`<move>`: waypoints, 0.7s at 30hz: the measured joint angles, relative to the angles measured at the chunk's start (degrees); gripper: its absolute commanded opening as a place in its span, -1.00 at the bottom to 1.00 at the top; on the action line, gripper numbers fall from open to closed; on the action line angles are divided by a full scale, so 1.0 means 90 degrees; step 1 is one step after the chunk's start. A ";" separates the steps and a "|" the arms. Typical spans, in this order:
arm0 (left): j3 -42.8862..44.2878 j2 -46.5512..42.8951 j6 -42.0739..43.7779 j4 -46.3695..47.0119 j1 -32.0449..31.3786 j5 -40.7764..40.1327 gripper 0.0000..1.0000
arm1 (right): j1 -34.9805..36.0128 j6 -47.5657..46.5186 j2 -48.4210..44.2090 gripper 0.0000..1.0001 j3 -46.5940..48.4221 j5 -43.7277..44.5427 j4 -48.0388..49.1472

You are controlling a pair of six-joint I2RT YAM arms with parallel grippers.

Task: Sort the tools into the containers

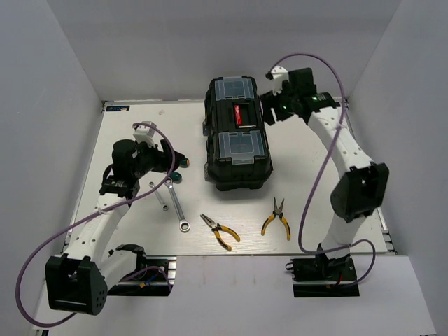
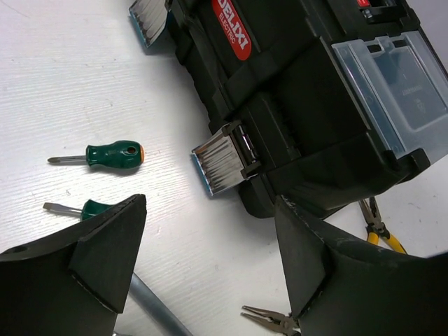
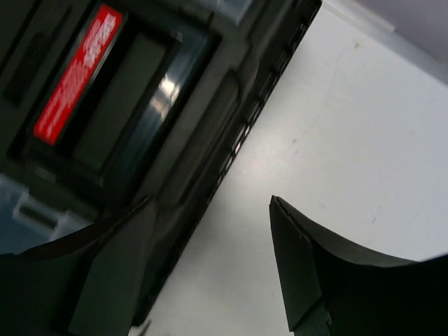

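White table (image 1: 315, 182): left arm (image 1: 105, 217), right arm (image 1: 339, 147) bend toward toolbox (image 1: 238, 150), jaws parted.

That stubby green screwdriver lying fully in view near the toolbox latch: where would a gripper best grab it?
The screwdriver lies flat on the table, so it is best to come from straight above. Clamp across its fat green handle; the thin shaft offers little to grip and would probably slip.

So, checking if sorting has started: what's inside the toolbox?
The toolbox is closed, so its main space is hidden. No tool shows through its clear pockets. Pliers, wrenches and screwdrivers lie outside on the table.
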 measured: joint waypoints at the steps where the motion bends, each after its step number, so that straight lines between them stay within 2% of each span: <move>1: 0.0015 0.0022 0.0005 0.0000 0.0000 0.0022 0.68 | 0.0136 0.0119 0.0226 0.44 0.0255 0.0236 0.0046; 8: 0.0036 0.0129 0.0019 -0.0024 0.0000 0.0155 0.68 | 0.0891 0.0505 0.0986 0.46 0.1307 0.1428 0.0294; 15: 0.0036 0.0228 0.0019 -0.0056 0.0000 0.0253 0.68 | 0.1428 0.0627 0.1438 0.38 0.1489 0.2470 0.0561; 21: 0.0036 0.0304 0.0019 -0.0068 0.0000 0.0350 0.68 | 0.1588 0.0573 0.1807 0.36 0.1520 0.3568 0.0750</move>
